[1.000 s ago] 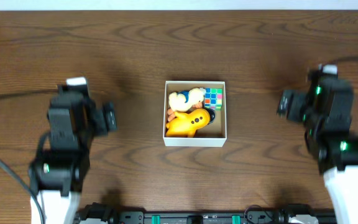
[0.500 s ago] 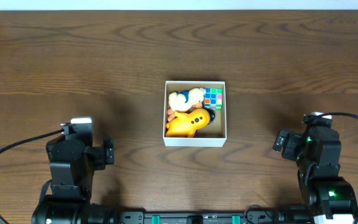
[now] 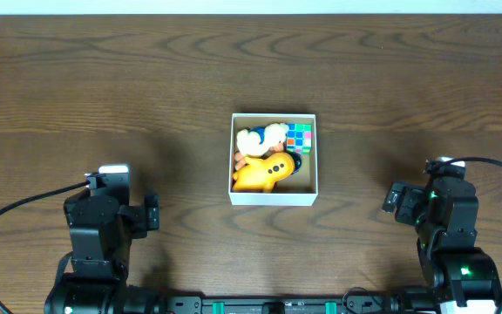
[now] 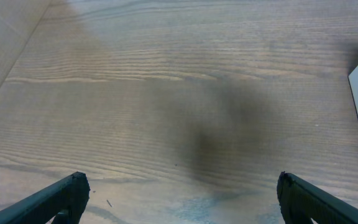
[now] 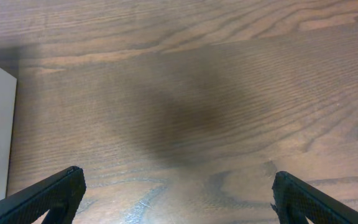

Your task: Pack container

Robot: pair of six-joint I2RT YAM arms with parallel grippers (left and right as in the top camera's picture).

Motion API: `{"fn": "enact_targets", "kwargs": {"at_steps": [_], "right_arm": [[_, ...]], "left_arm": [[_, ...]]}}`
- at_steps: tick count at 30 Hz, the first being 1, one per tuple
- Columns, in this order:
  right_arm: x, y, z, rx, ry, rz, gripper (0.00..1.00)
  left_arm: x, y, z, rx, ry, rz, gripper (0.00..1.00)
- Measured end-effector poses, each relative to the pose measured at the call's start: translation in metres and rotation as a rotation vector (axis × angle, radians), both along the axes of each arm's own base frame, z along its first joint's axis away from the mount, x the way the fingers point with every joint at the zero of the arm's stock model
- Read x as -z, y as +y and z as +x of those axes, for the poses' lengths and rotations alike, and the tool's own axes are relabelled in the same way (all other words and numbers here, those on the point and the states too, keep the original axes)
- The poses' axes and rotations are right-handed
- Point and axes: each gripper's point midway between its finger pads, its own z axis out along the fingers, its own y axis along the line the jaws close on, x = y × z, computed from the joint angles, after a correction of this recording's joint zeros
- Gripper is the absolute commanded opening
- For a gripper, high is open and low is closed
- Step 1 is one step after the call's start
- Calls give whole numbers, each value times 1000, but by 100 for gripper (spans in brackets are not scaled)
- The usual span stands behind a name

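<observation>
My left tool is spread wide. Its two dark, matte fingers enter only at the bottom corners of the wrist view, with nothing but bare wood between them. The right tool is the same: its black, finely textured fingertips sit far apart and hold nothing. Both hang over the worktop, a brown wood-grain surface with long wavy figure, and each casts a soft dark shadow on the boards below.

From above, both arms sit low at the near edge, the left one to the left and the right one to the right, each trailing a thin black cable.

The container stands between them at the middle of the worktop, well apart from either tool. It is a square, shallow cardboard box with thin white walls and a brown inside. One flat white corner of it edges into each wrist view.

Packed inside are a rounded yellow plush toy at the front, a cream plush toy behind it, and a multicoloured tiled cube in the back right corner.
</observation>
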Motion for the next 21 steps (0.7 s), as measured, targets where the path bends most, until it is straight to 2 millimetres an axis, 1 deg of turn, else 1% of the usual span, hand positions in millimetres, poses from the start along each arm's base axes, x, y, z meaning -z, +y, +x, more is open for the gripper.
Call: {"fn": "enact_targets", "kwargs": {"at_steps": [4, 7, 10, 13, 16, 19, 21], "right_arm": [[3, 0, -3, 1, 16, 2, 99], [6, 3, -14, -13, 39, 16, 99], [-1, 9, -28, -38, 3, 40, 99], [-18, 15, -45, -74, -106, 63, 99], [-30, 19, -54, -102, -225, 71, 99], [-32, 21, -54, -120, -301, 66, 99], [-33, 23, -45, -138, -370, 51, 99]], "left_arm": [[0, 0, 0, 0, 0, 0, 98], [0, 0, 0, 0, 0, 0, 98], [0, 0, 0, -1, 0, 0, 98], [0, 0, 0, 0, 0, 0, 98], [0, 0, 0, 0, 0, 0, 98], [0, 0, 0, 0, 0, 0, 98], [0, 0, 0, 0, 0, 0, 98]]}}
